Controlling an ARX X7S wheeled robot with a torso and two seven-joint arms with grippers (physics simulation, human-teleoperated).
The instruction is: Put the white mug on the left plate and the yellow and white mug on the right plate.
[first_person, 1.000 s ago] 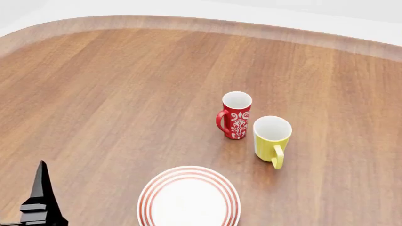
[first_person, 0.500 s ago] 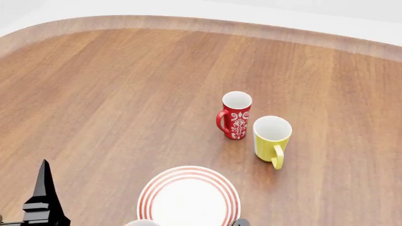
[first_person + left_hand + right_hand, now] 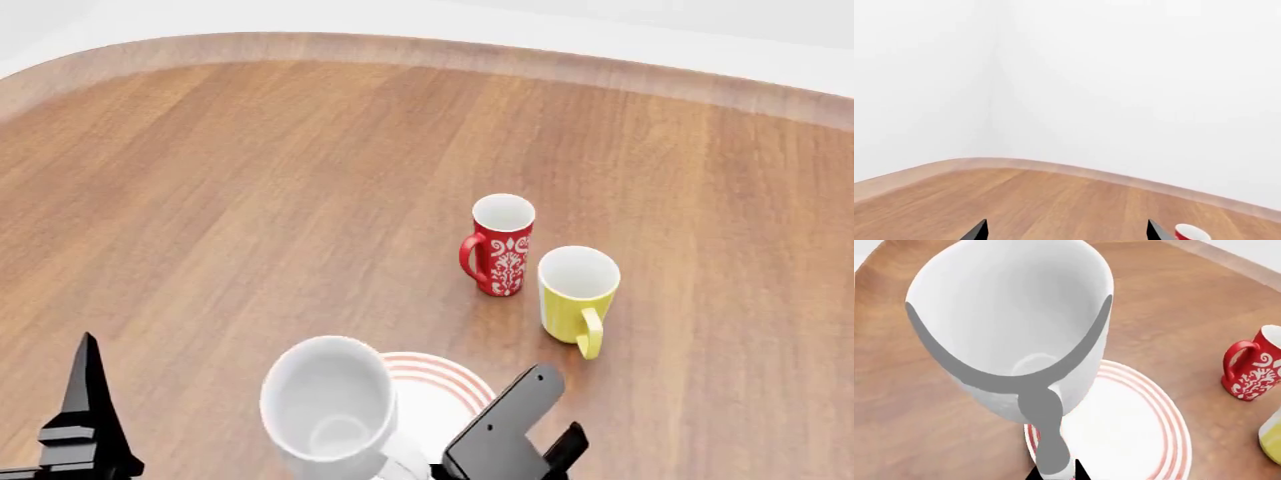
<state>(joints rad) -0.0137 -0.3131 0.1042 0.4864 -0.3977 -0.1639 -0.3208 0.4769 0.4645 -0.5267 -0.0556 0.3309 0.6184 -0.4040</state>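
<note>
Placement of the white mug (image 3: 330, 410) is in hand: the right end effector (image 3: 514, 440) grips it above the near plate (image 3: 1134, 435). Next, lower it squarely. The left end effector (image 3: 1064, 231) is empty, fingers apart; the yellow mug (image 3: 577, 291) waits on the worktop (image 3: 240, 200).

From my head view, the white mug (image 3: 330, 412) hangs upright above the near edge of the desk (image 3: 267, 180), over the left part of the plate (image 3: 447, 390), on the right gripper (image 3: 514, 440) that comes in from its right. Behind the plate and to its right stands the yellow and white mug (image 3: 577, 292), with the patterned mug (image 3: 501, 245) just beside it, left and slightly farther back. The left gripper (image 3: 83, 420) sits at my near left, well apart from the mugs.
</note>
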